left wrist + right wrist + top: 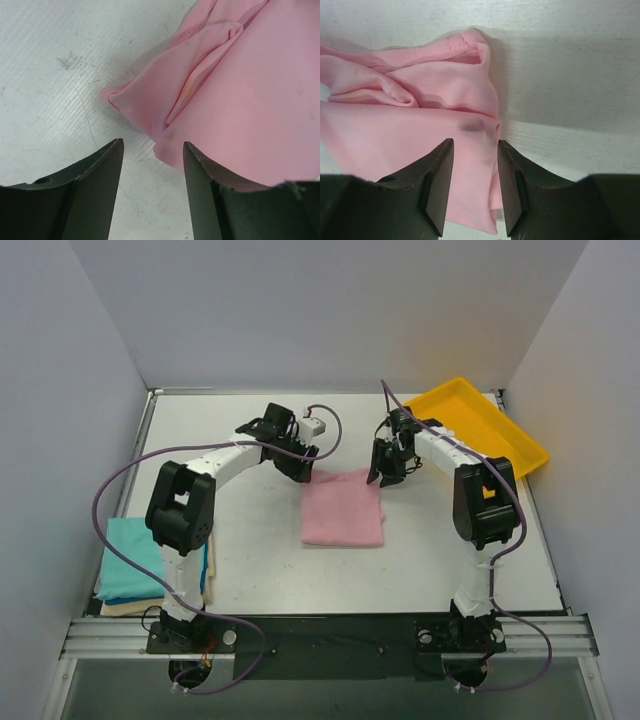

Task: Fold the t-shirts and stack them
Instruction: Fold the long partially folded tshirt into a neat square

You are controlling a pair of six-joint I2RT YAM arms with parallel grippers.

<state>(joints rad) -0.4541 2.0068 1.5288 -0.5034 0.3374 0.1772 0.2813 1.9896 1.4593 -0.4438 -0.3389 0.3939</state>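
We see our left gripper [303,470] and right gripper [385,476] spread, holding nothing, at the far left and far right corners of the folded pink shirt [343,508].

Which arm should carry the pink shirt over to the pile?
Probably the left. The pile topped by the teal shirt lies beside that arm's base, and the left claw hangs open at the pink shirt's corner. The right claw is on the side away from the pile.
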